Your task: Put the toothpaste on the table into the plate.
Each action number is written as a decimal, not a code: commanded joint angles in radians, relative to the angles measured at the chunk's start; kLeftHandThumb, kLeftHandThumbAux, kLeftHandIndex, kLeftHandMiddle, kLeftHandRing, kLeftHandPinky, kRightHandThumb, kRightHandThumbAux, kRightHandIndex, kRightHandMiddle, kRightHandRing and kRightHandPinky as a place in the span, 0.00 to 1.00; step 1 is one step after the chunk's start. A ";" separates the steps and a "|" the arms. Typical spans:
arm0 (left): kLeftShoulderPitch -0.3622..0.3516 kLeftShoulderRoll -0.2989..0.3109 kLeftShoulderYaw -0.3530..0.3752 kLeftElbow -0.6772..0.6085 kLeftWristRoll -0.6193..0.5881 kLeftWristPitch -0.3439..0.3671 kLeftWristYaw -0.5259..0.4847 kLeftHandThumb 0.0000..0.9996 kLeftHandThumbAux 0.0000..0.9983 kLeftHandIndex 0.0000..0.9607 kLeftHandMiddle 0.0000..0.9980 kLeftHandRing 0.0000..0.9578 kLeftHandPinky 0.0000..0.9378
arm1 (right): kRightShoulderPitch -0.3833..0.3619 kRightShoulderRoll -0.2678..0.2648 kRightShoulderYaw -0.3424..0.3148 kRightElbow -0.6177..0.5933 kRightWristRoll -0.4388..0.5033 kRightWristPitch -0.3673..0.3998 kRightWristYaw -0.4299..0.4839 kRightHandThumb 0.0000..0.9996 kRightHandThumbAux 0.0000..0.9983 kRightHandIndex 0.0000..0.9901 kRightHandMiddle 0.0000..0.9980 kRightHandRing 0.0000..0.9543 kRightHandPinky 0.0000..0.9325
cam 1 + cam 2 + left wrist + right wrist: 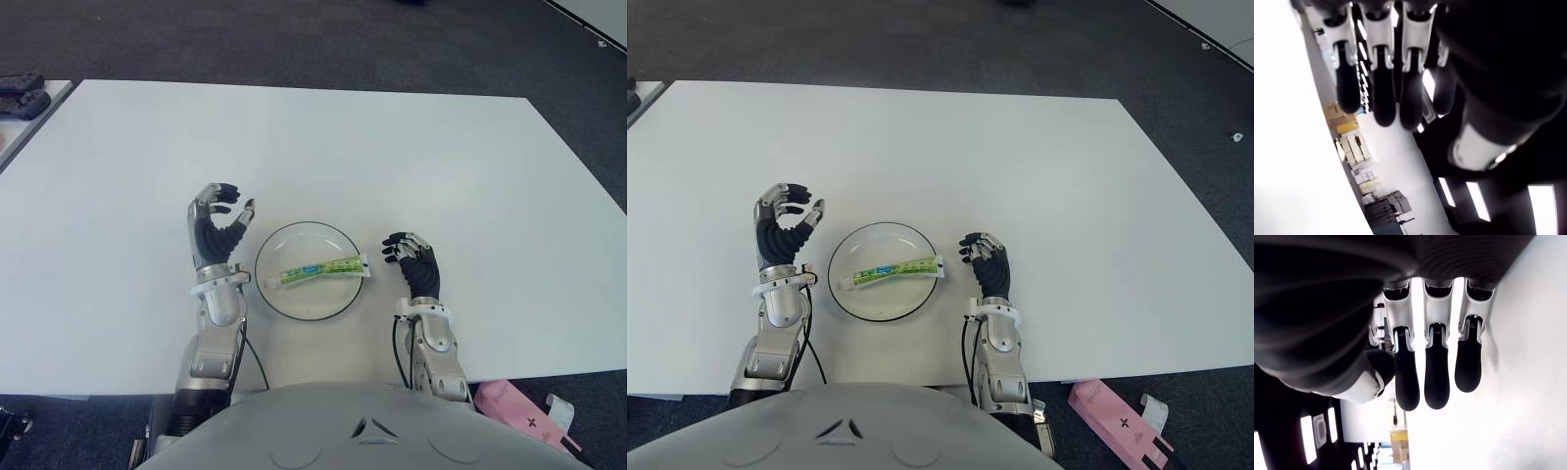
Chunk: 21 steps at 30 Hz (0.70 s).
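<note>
White table (392,147) carries one plate (277,288) holding one toothpaste tube (318,270), lying across it. I see my two hands flanking the plate: left hand (217,235) and right hand (414,260), both with fingers relaxed and empty.

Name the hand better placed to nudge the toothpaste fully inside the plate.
Right. The toothpaste lies across the plate, its tail end jutting over the rim toward the right hand, which is partly curled beside it. The left hand, also empty, is on the far side.

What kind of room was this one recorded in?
Probably an office or lab: a large white table on dark carpet, stacked cardboard boxes, ceiling light panels, and a plate holding toothpaste.
</note>
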 commanded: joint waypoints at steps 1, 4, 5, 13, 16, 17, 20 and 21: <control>0.005 -0.030 0.024 0.001 -0.088 0.015 -0.033 0.69 0.73 0.45 0.51 0.49 0.50 | -0.006 0.012 -0.005 0.024 0.000 0.020 0.003 0.71 0.73 0.43 0.50 0.53 0.55; 0.007 -0.011 0.049 0.043 -0.163 -0.036 -0.063 0.70 0.73 0.45 0.51 0.49 0.49 | -0.010 0.008 -0.006 0.030 0.002 0.013 0.011 0.71 0.73 0.43 0.51 0.54 0.56; 0.008 -0.002 0.059 0.062 -0.184 -0.058 -0.072 0.70 0.73 0.45 0.51 0.49 0.50 | -0.011 0.008 -0.006 0.032 0.003 0.011 0.013 0.71 0.73 0.43 0.51 0.54 0.56; -0.003 0.025 0.100 0.165 -0.295 -0.147 -0.161 0.71 0.72 0.45 0.51 0.51 0.52 | -0.019 0.007 -0.010 0.041 -0.001 0.005 0.017 0.71 0.73 0.43 0.51 0.54 0.56; -0.006 0.032 0.105 0.186 -0.309 -0.156 -0.184 0.71 0.72 0.45 0.51 0.51 0.52 | -0.022 0.007 -0.012 0.045 -0.003 0.004 0.016 0.71 0.73 0.43 0.51 0.54 0.56; -0.007 0.033 0.106 0.190 -0.311 -0.159 -0.189 0.71 0.72 0.45 0.51 0.51 0.52 | -0.023 0.008 -0.012 0.046 -0.004 0.004 0.016 0.71 0.73 0.43 0.51 0.54 0.56; -0.009 0.042 0.110 0.220 -0.322 -0.181 -0.218 0.71 0.72 0.45 0.51 0.51 0.52 | -0.026 0.009 -0.015 0.048 -0.003 0.005 0.014 0.71 0.73 0.43 0.51 0.54 0.56; -0.010 0.046 0.110 0.228 -0.325 -0.187 -0.228 0.71 0.72 0.45 0.51 0.51 0.52 | -0.027 0.010 -0.016 0.049 -0.003 0.007 0.014 0.71 0.73 0.43 0.51 0.54 0.56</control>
